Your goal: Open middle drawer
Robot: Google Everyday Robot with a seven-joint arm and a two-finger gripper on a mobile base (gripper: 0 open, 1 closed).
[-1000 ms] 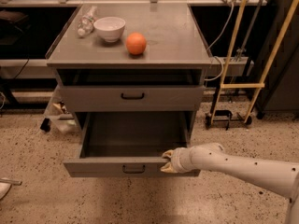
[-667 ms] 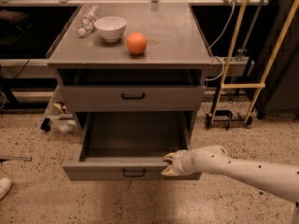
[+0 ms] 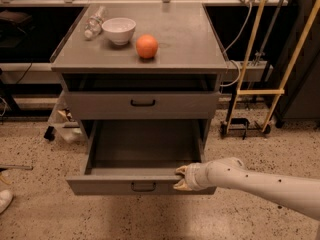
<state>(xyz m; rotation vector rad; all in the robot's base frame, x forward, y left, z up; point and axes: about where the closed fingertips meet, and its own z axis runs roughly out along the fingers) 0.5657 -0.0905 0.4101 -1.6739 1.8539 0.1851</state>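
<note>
The middle drawer (image 3: 142,186) is pulled well out of the grey cabinet. Its plain grey inside (image 3: 145,144) holds nothing, and its black loop handle (image 3: 143,186) sits at the middle of the low front. My gripper (image 3: 181,178) is at the top rim of that front, right of the handle and touching the rim. My white arm (image 3: 260,181) reaches in from the lower right. Another grey drawer (image 3: 143,103) above it is closed.
On the cabinet top (image 3: 190,39) stand a white bowl (image 3: 119,30), an orange (image 3: 147,46) and a clear plastic bottle (image 3: 93,24) lying on its side. A yellow-framed cart (image 3: 255,91) stands to the right. A white shoe (image 3: 4,200) shows at the left edge of the speckled floor.
The middle drawer has come out a little further toward the camera, and my gripper has moved with its front edge.
</note>
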